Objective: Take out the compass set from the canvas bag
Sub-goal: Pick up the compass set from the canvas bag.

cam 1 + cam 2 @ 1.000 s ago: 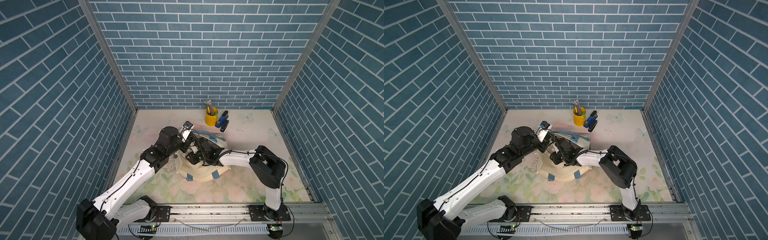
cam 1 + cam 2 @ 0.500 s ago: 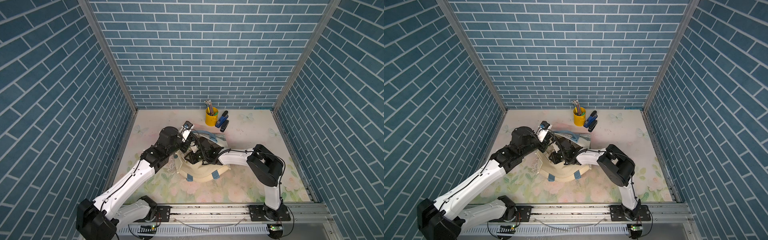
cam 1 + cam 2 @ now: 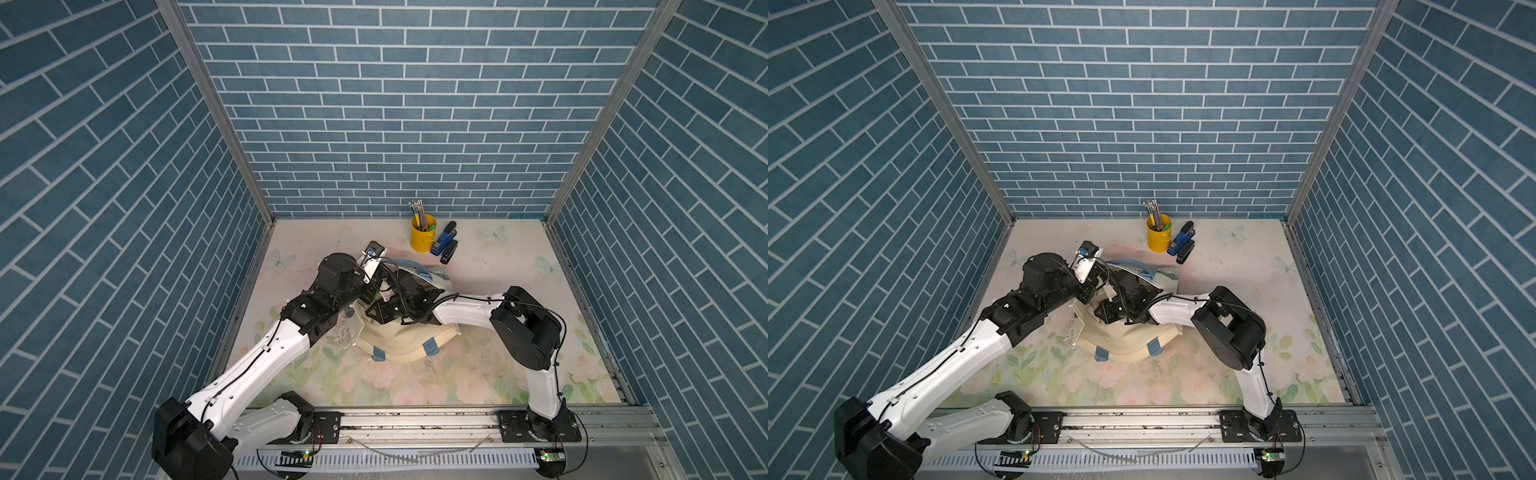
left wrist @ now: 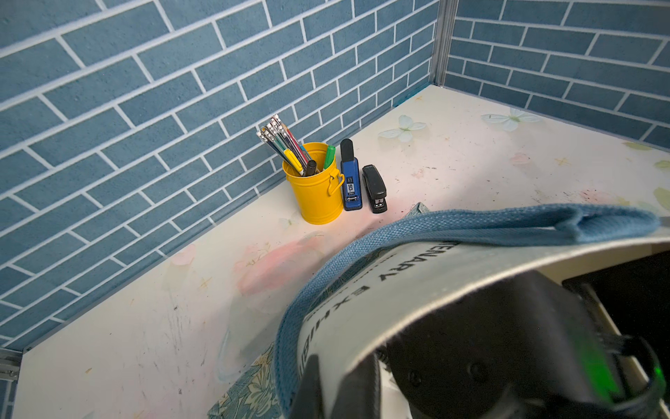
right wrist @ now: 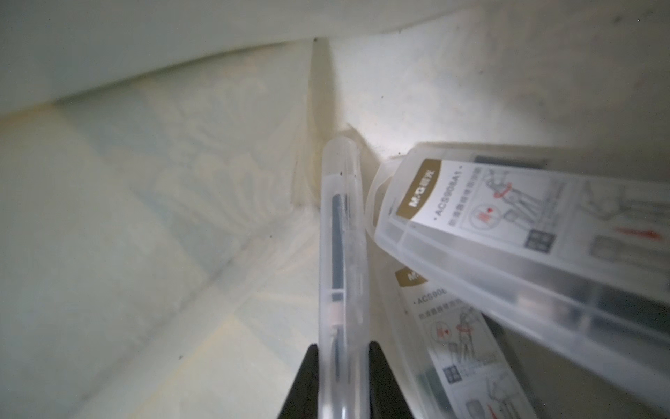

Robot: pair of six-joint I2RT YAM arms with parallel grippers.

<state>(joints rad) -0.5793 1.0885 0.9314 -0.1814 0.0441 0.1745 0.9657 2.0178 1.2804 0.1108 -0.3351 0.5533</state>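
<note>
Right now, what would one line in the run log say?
left tool: shut on bag rim | right tool: inside bag, shut on clear case | two labelled cases beside it | nothing out yet

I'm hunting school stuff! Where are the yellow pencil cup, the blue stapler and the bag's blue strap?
yellow pencil cup (image 4: 319, 197), left wrist view, its side wall.
blue stapler (image 4: 351, 185), left wrist view, its top.
canvas bag's blue strap (image 4: 489, 225), left wrist view, the loop's middle.

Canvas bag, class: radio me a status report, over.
Left gripper shut on canvas bag rim, mouth held open. Right gripper inside, shut on edge-on clear case. Labelled cases crowd alongside.
</note>
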